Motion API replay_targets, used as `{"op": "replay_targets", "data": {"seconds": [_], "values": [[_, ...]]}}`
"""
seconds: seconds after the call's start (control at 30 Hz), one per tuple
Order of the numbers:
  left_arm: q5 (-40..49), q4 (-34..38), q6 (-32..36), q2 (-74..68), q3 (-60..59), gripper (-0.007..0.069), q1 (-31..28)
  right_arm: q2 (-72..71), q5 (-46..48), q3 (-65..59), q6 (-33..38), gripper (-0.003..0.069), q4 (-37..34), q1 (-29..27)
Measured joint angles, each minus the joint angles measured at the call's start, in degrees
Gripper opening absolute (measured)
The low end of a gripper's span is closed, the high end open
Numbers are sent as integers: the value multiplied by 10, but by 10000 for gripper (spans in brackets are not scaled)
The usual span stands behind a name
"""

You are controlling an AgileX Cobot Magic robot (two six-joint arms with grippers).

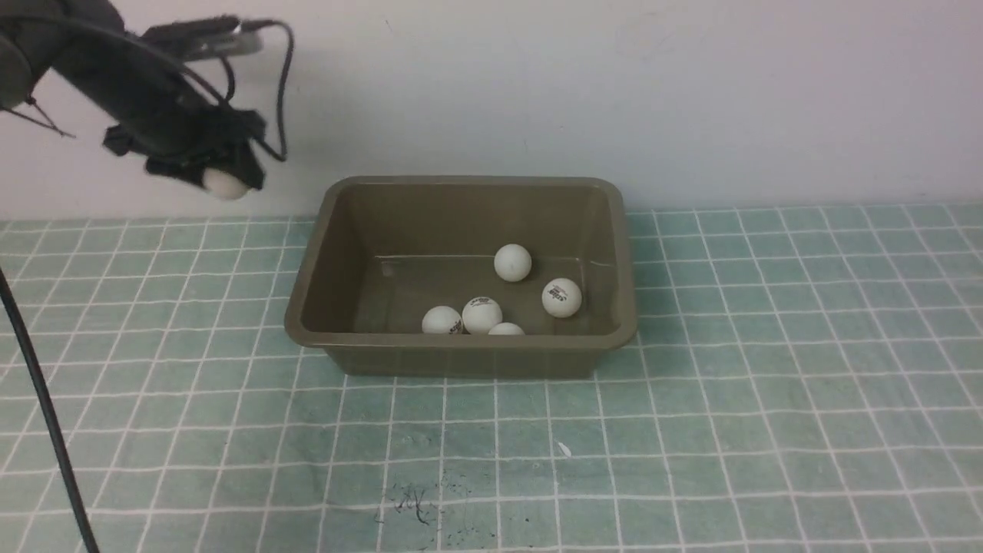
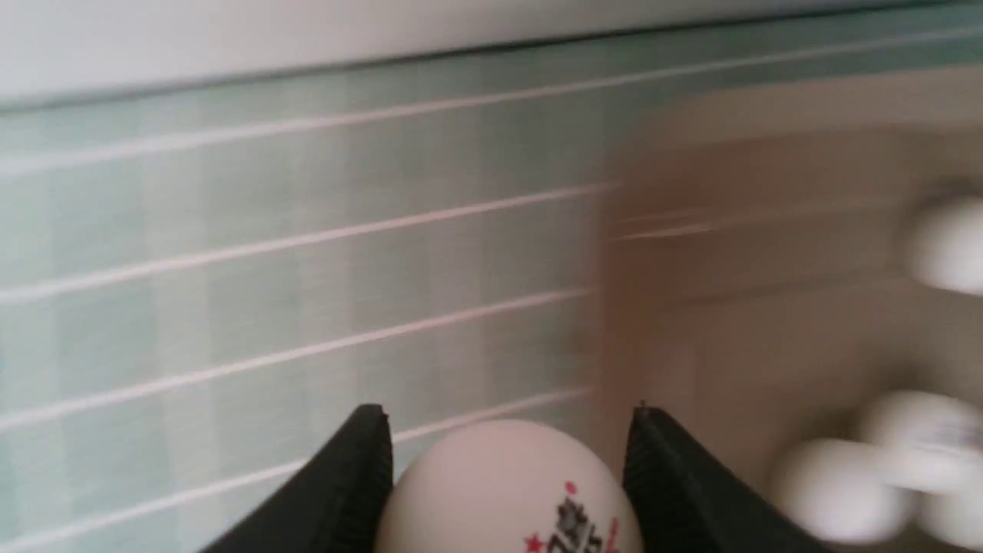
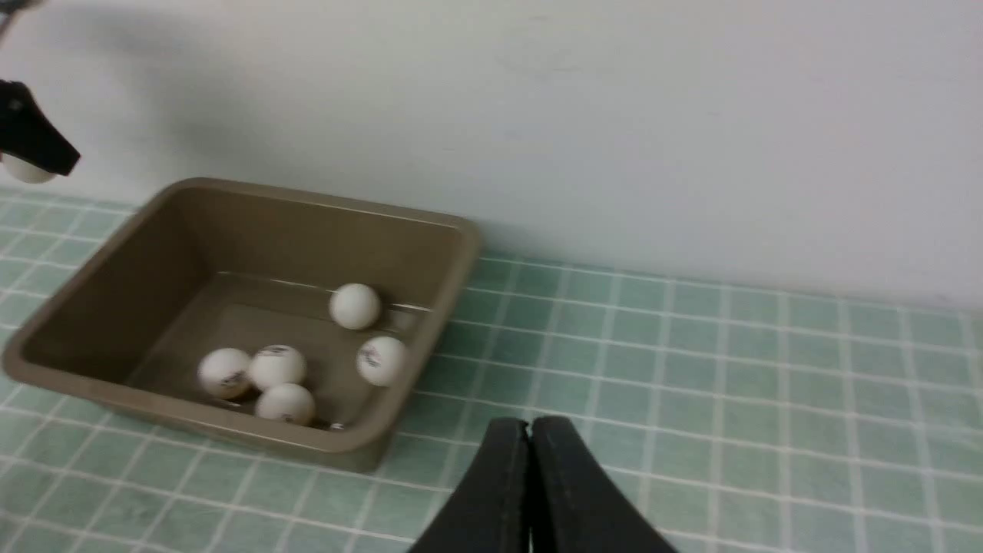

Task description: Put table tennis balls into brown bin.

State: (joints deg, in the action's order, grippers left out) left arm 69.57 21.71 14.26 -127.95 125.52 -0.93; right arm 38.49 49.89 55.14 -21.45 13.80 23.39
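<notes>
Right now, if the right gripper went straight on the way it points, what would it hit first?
Probably the checked tablecloth, just beside the brown bin; the right gripper seems to miss it.

Right gripper [image 3: 530,421] closed and empty, facing the brown bin [image 3: 453,253]
The bin sits at the gripper's eleven o'clock on green tiled cloth [image 3: 768,399], five table tennis balls [image 3: 355,306] inside; a sixth ball [image 3: 23,172] hangs in the left gripper [image 3: 34,146] at ten o'clock, beyond the bin
</notes>
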Motion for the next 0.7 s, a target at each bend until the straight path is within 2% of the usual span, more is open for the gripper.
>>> {"op": "replay_targets", "data": {"seconds": [0.17, 0.2, 0.3, 0.37, 0.4, 0.47, 0.5, 0.57, 0.6, 0.63, 0.67, 0.7], "values": [[5, 0, 23, -21, 1, 356, 86, -125, 12, -75, -62, -12, 81, 0], [3, -13, 23, -29, 1, 375, 101, -151, 10, -91, -69, -12, 92, 0], [-11, -42, 10, -44, -1, 494, 130, -208, -16, -126, -75, -12, 101, 0], [-12, -50, 1, -48, -1, 536, 141, -229, -29, -138, -75, -12, 103, 0], [-9, -60, -23, -49, 10, 572, 157, -268, -53, -158, -75, -12, 109, 0], [-1, -60, -39, -49, 22, 556, 163, -287, -66, -169, -75, -12, 117, 0], [7, -61, -51, -44, 34, 498, 166, -302, -76, -178, -76, -12, 125, 0], [10, -62, -67, -27, 56, 293, 169, -352, -116, -207, -90, -11, 158, 0], [10, -63, -67, -7, 63, 167, 169, -375, -133, -219, -106, -10, 174, 0], [10, -63, -67, -7, 63, 167, 169, -378, -136, -221, -109, -10, 177, 0], [12, -63, -67, 25, 63, 59, 168, -390, -154, -233, -128, -11, 200, 0], [13, -63, -67, 47, 63, 36, 168, -394, -162, -239, -142, -11, 212, 0]]}}
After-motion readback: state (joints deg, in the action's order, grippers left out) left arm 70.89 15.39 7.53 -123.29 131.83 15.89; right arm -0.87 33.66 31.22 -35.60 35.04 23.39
